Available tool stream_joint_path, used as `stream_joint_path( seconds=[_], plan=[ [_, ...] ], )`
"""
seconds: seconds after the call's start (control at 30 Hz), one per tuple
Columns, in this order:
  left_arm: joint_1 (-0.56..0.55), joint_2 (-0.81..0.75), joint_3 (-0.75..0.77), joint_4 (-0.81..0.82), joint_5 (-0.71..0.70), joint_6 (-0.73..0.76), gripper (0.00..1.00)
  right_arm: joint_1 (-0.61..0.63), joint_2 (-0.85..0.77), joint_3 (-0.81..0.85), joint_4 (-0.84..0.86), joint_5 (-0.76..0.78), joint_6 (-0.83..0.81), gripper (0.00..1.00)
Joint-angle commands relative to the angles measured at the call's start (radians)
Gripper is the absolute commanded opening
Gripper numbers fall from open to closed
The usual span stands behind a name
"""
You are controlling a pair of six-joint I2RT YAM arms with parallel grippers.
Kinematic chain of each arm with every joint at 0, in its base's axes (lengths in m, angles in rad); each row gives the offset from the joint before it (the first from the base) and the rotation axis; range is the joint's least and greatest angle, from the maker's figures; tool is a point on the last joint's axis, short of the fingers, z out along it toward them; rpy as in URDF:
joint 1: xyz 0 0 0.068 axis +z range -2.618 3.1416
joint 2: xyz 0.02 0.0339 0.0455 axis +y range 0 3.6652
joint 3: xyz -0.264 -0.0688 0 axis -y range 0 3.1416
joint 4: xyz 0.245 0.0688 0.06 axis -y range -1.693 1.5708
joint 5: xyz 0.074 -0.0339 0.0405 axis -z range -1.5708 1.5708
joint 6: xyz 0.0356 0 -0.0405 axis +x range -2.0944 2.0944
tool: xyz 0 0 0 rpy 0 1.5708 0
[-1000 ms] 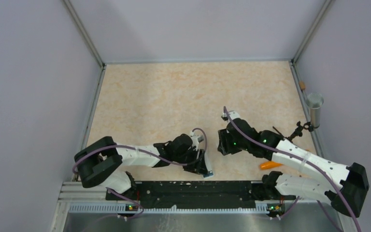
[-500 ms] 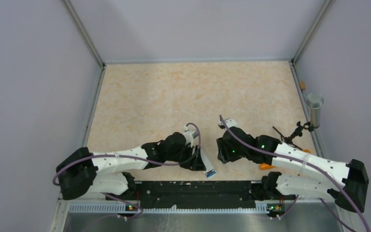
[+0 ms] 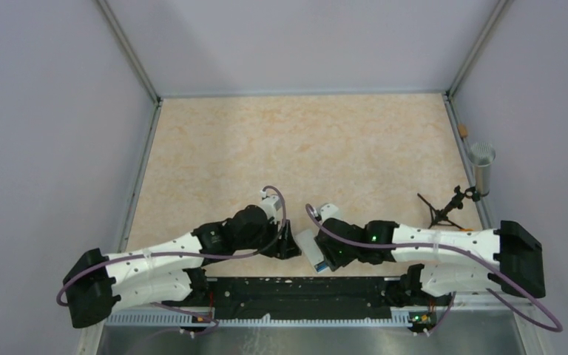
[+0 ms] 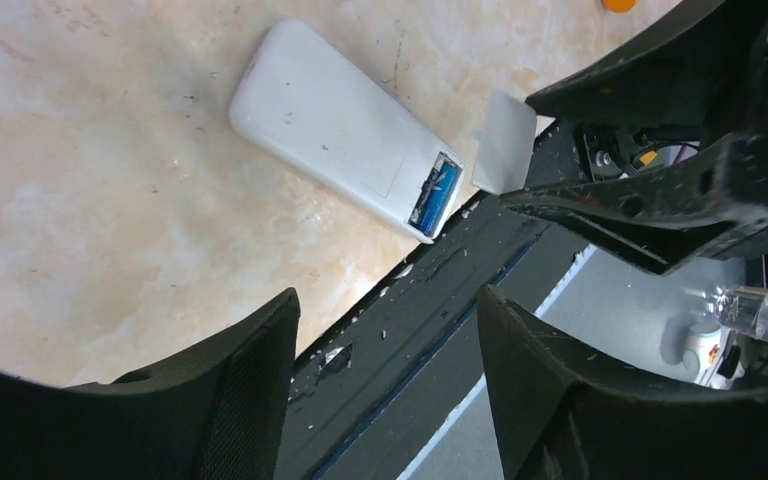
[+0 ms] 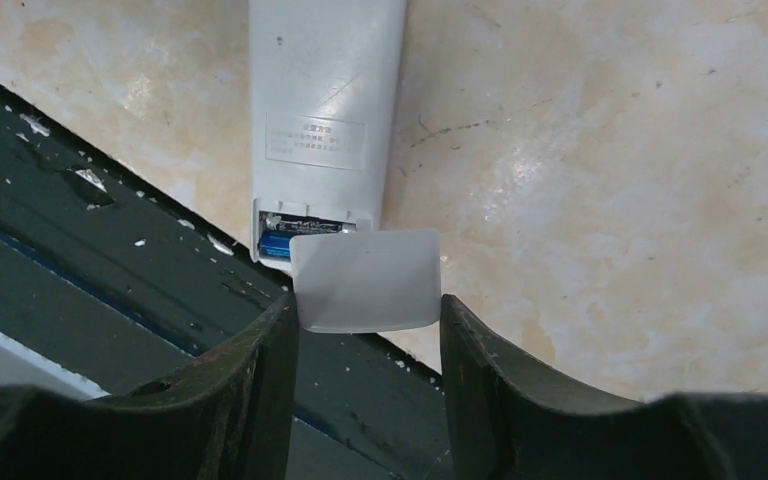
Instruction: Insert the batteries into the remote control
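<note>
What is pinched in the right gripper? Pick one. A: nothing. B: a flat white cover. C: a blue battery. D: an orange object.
B: the right wrist view shows the right gripper shut on a flat white cover, just off the end of the remote.

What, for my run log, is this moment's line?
white rectangular remote: back up, bay open; right gripper: holds flat white cover; left gripper: open

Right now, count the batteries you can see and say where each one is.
1. A blue battery lies inside the open end of the remote control. A second may be hidden beside it, behind the white cover that the right gripper holds.
</note>
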Motion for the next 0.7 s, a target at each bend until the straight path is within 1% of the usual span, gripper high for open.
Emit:
stream_joint_path(
  seconds=[0.0,0.3,0.67],
  plan=[
    [0.009,-0.060,-0.018,-0.029,-0.055,0.014,0.67,0.054,0.049,0.025,0.051,0.058,0.036,0.16],
    [0.014,-0.094,-0.037,-0.050,-0.052,0.012,0.69,0.127,0.120,0.045,0.059,0.104,0.121,0.16],
    [0.016,-0.094,-0.064,-0.018,-0.034,0.014,0.70,0.146,0.208,0.124,-0.037,0.096,0.197,0.14]
  ],
)
